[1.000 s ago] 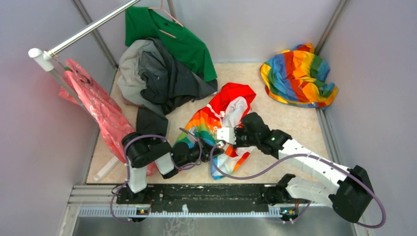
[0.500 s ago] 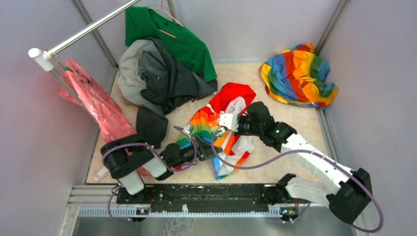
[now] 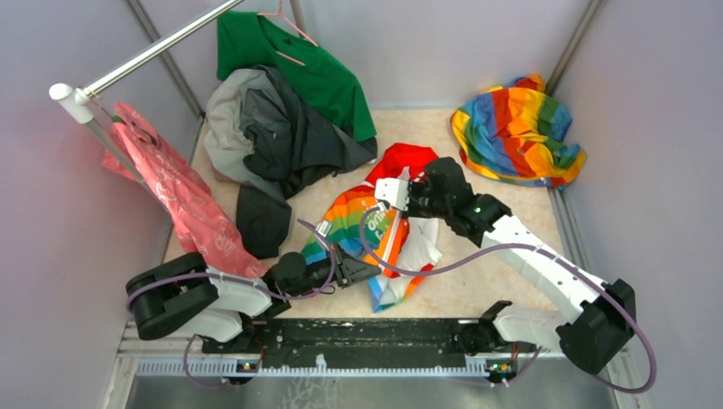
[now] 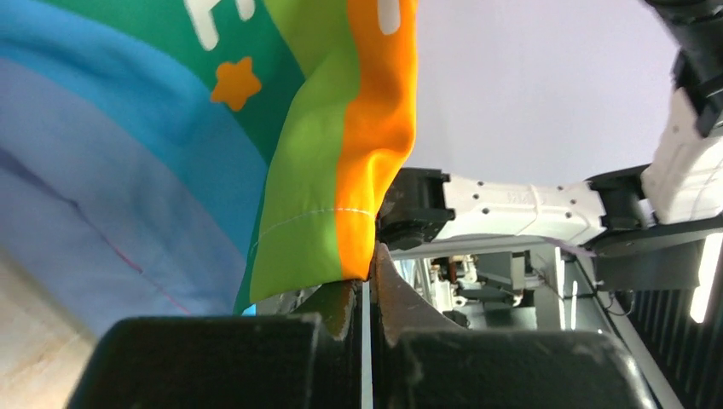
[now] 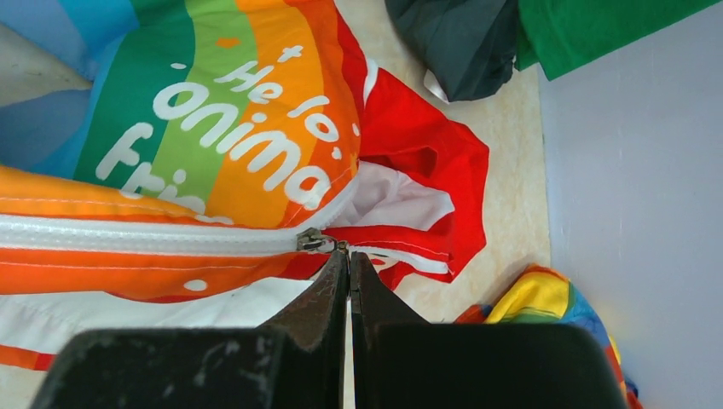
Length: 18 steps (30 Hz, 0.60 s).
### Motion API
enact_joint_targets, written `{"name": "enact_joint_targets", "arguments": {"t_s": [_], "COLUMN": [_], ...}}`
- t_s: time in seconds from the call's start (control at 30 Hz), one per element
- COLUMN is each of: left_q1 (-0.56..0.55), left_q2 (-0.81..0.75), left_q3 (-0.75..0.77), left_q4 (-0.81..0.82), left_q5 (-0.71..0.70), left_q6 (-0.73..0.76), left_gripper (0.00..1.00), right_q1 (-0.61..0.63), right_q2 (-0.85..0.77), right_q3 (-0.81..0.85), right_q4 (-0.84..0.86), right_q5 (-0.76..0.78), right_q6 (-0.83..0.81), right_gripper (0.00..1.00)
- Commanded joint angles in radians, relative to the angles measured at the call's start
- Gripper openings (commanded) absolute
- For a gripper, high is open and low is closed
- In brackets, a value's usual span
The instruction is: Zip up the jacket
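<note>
Jacket (image 3: 375, 234) lies crumpled mid-table (image 3: 503, 234), red hood (image 3: 401, 159) toward the back wall, rainbow side up. Left gripper (image 3: 365, 271) sits low at the jacket's near edge. Right gripper (image 3: 399, 201) is over the top of the front, just below the hood. From overhead I can't read either set of jaws; arm and cloth cover them.

Left wrist view shows it: left gripper (image 4: 368, 285) clenched, fingers flat together on the jacket (image 4: 298, 153) hem where orange meets green. The white right arm (image 4: 520, 209) shows behind.

Right wrist view: right gripper (image 5: 349, 260) clamped shut, tips on the zipper pull (image 5: 328, 244). Zipper (image 5: 170, 234) is a closed white line left of the slider. Past the slider the hood (image 5: 426, 170) edges lie apart. White lettering (image 5: 239, 145) on the rainbow panel is readable only here.

Overhead only: pink garment (image 3: 170, 192) hanging off the rail (image 3: 153, 51) at left. Green shirt (image 3: 294, 60) hangs at the back, dark grey garment (image 3: 290, 136) piled below it, rainbow cloth (image 3: 516, 132) in the far right corner. The right wrist view catches just the edges of those three.
</note>
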Motion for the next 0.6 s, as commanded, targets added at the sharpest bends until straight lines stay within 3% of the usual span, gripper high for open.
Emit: {"name": "enact_joint_targets", "arguments": {"t_s": [0.0, 0.57], "left_q1": [-0.028, -0.033], "left_q2": [-0.050, -0.085], "left_q3": [-0.014, 0.017], "left_q4": [-0.166, -0.319], "left_q5": [0.057, 0.123], "left_q6": [0.059, 0.183], "left_gripper": [0.00, 0.00], "right_q1": [-0.018, -0.057], "right_q2": [0.022, 0.079], "right_q3": [0.087, 0.178], "right_q4": [0.065, 0.058], "right_q5": [0.040, 0.025], "right_q6": [-0.031, -0.034], "right_gripper": [0.00, 0.00]}}
